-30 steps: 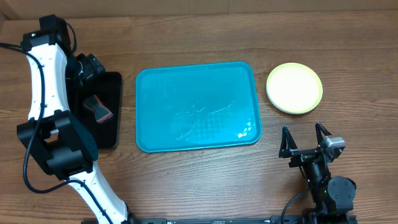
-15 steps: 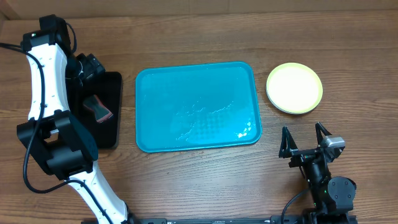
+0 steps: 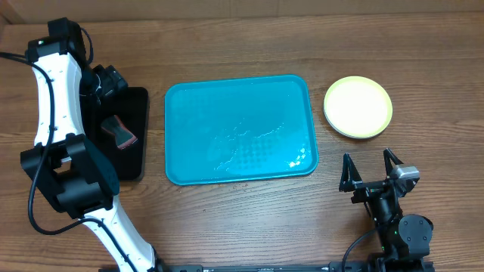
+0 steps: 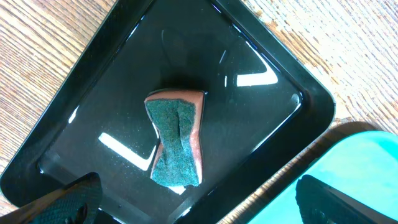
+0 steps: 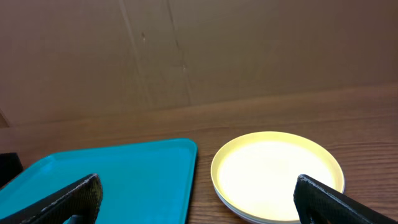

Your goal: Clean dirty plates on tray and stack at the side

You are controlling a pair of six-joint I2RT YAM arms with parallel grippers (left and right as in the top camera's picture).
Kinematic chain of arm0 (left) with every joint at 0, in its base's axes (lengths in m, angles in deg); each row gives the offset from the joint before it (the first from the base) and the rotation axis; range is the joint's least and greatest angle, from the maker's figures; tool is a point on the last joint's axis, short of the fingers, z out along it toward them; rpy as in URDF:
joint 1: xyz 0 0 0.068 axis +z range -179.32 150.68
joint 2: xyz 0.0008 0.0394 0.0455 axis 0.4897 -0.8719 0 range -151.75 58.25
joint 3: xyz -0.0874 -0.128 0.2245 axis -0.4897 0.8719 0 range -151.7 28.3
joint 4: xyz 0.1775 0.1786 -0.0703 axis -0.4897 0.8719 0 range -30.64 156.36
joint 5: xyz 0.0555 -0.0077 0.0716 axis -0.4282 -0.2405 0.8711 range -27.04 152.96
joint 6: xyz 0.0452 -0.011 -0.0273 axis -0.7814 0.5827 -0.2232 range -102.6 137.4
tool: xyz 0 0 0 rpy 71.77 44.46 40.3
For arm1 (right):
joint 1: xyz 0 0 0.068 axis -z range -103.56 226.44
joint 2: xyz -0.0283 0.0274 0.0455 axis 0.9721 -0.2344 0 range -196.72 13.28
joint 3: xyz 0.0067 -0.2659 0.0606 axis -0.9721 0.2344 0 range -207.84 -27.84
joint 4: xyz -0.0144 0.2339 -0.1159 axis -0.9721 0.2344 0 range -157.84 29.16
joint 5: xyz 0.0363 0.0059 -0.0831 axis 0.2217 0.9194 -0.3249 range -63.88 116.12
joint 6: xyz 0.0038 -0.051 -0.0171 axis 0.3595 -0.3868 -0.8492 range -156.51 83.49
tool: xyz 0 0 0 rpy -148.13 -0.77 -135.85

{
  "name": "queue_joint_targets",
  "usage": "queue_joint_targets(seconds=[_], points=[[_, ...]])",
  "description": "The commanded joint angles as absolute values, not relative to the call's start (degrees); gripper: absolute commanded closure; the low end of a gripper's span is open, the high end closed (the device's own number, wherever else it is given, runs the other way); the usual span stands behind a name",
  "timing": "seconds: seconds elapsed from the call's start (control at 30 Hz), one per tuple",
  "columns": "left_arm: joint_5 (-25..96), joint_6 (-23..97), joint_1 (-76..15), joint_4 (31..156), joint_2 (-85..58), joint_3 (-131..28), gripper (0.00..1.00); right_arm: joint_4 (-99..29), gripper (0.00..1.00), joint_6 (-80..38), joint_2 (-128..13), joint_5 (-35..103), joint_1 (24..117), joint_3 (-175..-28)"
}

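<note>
Wood-grain table [image 3: 227, 227] backed by a brown cardboard wall [image 3: 265, 7]. From above: large turquoise tray [image 3: 240, 128] at the middle, glossy, with wet glints toward its near right corner. Right of the tray, apart from its rim and level with its far half, round plates [image 3: 358, 106] in a pile with a yellow-green rim uppermost; number in the pile not clear. Left of the tray, close beside it, a smaller black tray [image 3: 134, 162] with a sponge [image 3: 119, 131] lying inside. White left arm [image 3: 57, 91] bent over the side of the black tray away from the tray. Right gripper [image 3: 369, 172] off the tray's near right corner, fingers spread wide, nothing between them. From the left wrist: sponge with its green scouring face up and pink body below, pinched at the waist, resting near the middle of the black tray; a corner of the tray at lower right, a thin strip of table between the two. Left gripper [image 4: 199, 205] spread wide, fingertips at the lower corners, clear of the sponge. From the right wrist: plates right of the tray across a gap of bare wood, the wall behind; fingertips wide apart at the lower corners, gripping nothing.
</note>
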State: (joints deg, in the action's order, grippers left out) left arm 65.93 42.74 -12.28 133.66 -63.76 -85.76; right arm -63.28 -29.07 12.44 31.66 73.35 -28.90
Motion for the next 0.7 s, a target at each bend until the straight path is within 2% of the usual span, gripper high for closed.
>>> queue_joint_targets(seconds=[0.0, 0.43, 0.67], points=[[65.73, 42.92, -11.72, 133.66, -62.21, -86.57, 0.0, -63.5, 0.0, -29.24, 13.11, 31.09, 73.57, -28.29], [66.1, 42.7, -11.8, 138.39, -52.72, -86.54, 0.0, -63.5, 0.0, -29.24, 13.11, 31.09, 73.57, -28.29], [61.12, 40.1, -15.15, 131.0, -45.64, -80.51, 0.0, -63.5, 0.0, -29.24, 13.11, 31.09, 73.57, -28.29]])
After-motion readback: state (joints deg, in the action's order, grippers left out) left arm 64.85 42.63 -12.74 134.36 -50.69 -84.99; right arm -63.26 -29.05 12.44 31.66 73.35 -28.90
